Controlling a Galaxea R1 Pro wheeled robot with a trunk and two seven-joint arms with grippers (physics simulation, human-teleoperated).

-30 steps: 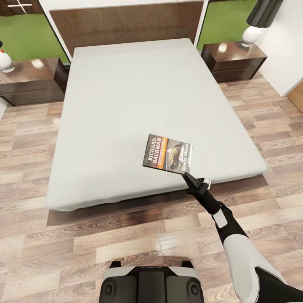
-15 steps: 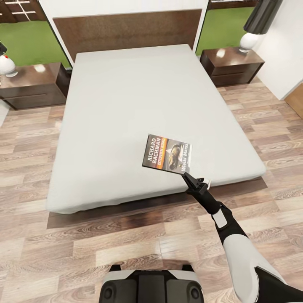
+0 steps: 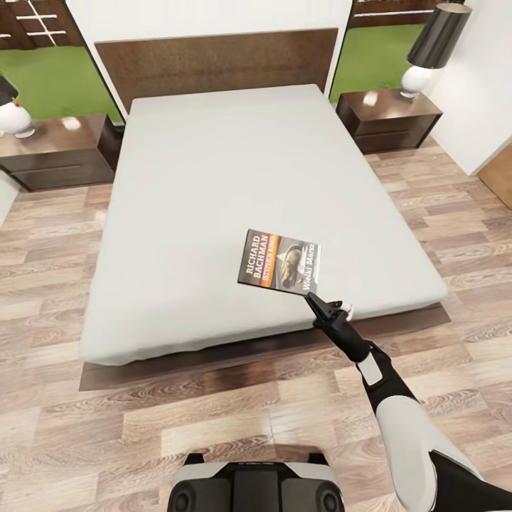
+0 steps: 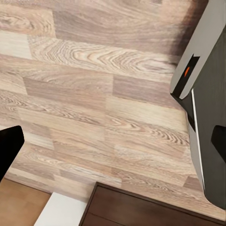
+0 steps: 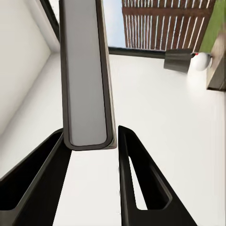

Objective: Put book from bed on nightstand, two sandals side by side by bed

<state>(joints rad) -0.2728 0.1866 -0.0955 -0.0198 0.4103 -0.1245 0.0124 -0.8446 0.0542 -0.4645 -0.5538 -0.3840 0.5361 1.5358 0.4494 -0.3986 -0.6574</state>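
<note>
the book (image 3: 280, 261), a thin glossy paperback, is held up above the foot part of the smooth off-white bed (image 3: 213, 185); the right gripper (image 3: 313, 301) has its black tapered fingers (image 5: 136, 183) around the book's corner, and they hold it.

Bed (image 3: 213, 185) on a wood-plank floor (image 3: 92, 427), with two nightstands.
The book (image 3: 280, 260) is held up by the right gripper above the off-white mattress, near the bed's foot edge and toward its right corner, cover up; the mattress is bare. The bed's dark frame rests directly on the floor, headboard against the far wall. One nightstand (image 3: 57, 151) stands on the floor just beside the bed's head at the left, bearing a white lamp base (image 3: 14, 121); the other nightstand (image 3: 390, 118) stands beside the head at the right, bearing a lamp (image 3: 427, 53) with a dark shade.
</note>
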